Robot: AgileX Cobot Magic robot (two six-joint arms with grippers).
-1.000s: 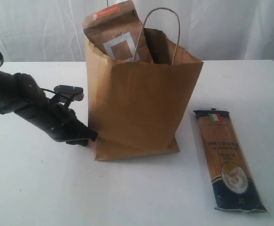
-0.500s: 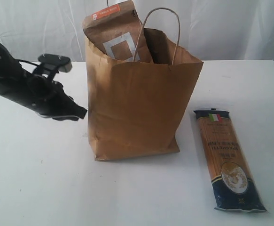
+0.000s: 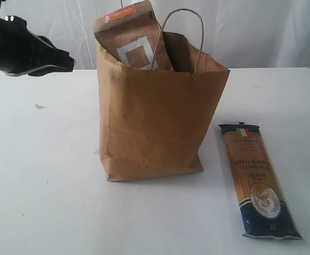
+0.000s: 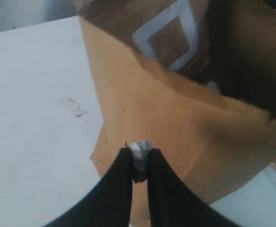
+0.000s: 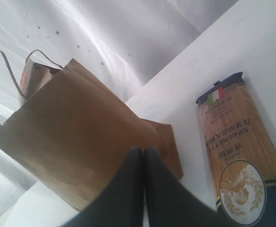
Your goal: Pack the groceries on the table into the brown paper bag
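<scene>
Left of the one brown paper bag [image 3: 155,122], up near its rim, the left gripper [image 4: 140,152] has its jaws almost together and grips a small whitish-silver item. One brown pouch with orange label [image 3: 131,37] stands in the bag; anything deeper is hidden. One long pasta pack [image 3: 258,178] lies on the table [image 3: 43,202] right of the bag, seemingly the last item left there to pack. The right gripper [image 5: 143,150], facing the bag, is closed and empty.
</scene>
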